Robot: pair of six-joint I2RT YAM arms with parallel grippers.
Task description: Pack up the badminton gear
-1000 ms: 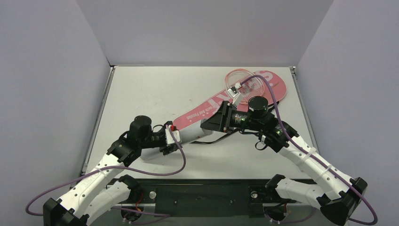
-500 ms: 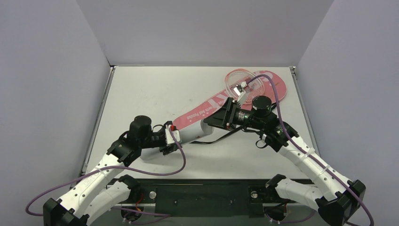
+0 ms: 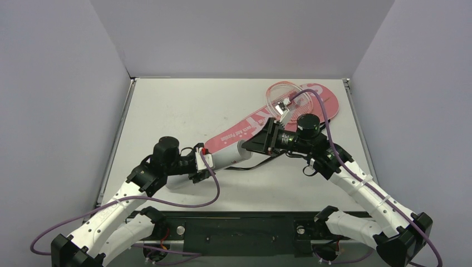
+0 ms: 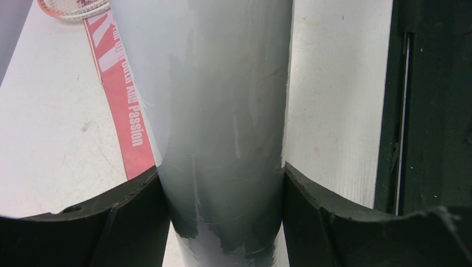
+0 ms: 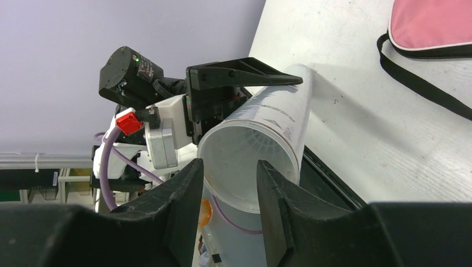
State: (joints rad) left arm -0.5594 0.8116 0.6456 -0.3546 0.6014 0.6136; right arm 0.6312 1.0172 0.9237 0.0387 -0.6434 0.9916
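My left gripper (image 3: 213, 159) (image 4: 222, 179) is shut on the long white tube (image 3: 229, 157) (image 4: 222, 100), which it holds lying with its open end toward the right. My right gripper (image 3: 249, 146) (image 5: 229, 179) stands right at that open end (image 5: 250, 161), its jaws apart and nothing between them. A ribbed white shuttlecock skirt (image 5: 262, 141) shows inside the tube. The pink SPORT cover (image 3: 240, 130) (image 4: 119, 94) (image 5: 428, 25) lies diagonally behind. A pink-and-white racket head (image 3: 280, 95) (image 4: 72, 6) rests on the cover's wide end.
The cover's black strap (image 3: 261, 162) (image 5: 423, 83) trails across the table under the right arm. A purple cable (image 3: 320, 108) arcs over the cover's head. The black mounting rail (image 3: 239, 225) runs along the near edge, and grey walls close in three sides.
My right gripper has shifted a little left and down toward the tube's open end, and its wrist has turned slightly. The left arm and the tube have stayed put.
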